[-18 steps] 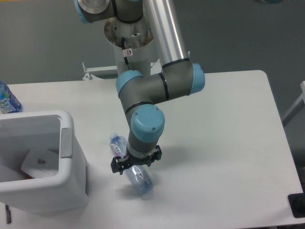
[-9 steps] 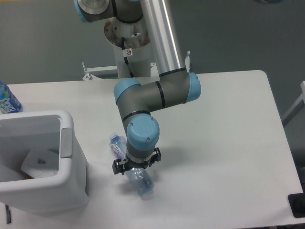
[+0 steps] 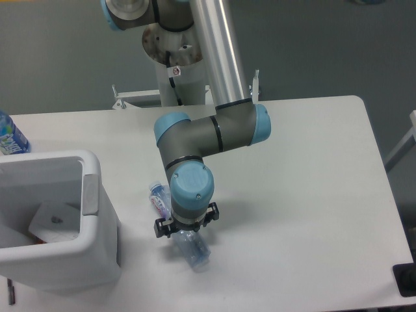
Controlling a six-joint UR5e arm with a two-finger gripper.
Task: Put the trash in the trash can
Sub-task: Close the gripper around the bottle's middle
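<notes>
Since a second ago my arm's wrist has shifted slightly toward the counter's left side and sunk lower over the bottle; the bottle itself lies where it lay.

Item 1, claw [image 3: 185, 229]: pointed straight down at the middle of the crushed bottle [image 3: 190, 247]. Its black fingers are spread, not pinching the plastic.

Item 2, crushed bottle: clear, slim, lying flat on the white counter [image 3: 305, 195] in the front half, left of centre. Long axis runs diagonally; the capped end with the pale label points toward the far-left, showing beside the wrist, and the base points toward the front-right edge, sticking out below the claw.

Item 3, trash can [image 3: 58, 224]: large white bin with a grey side panel, standing at the front-left corner of the counter, near the bottle but not touching it. Something flat and pale lies inside; I cannot tell what it is.

Item 4, blue-labelled bottle [image 3: 9, 136]: at the left edge of the counter, behind the bin, cut off by the frame.
</notes>
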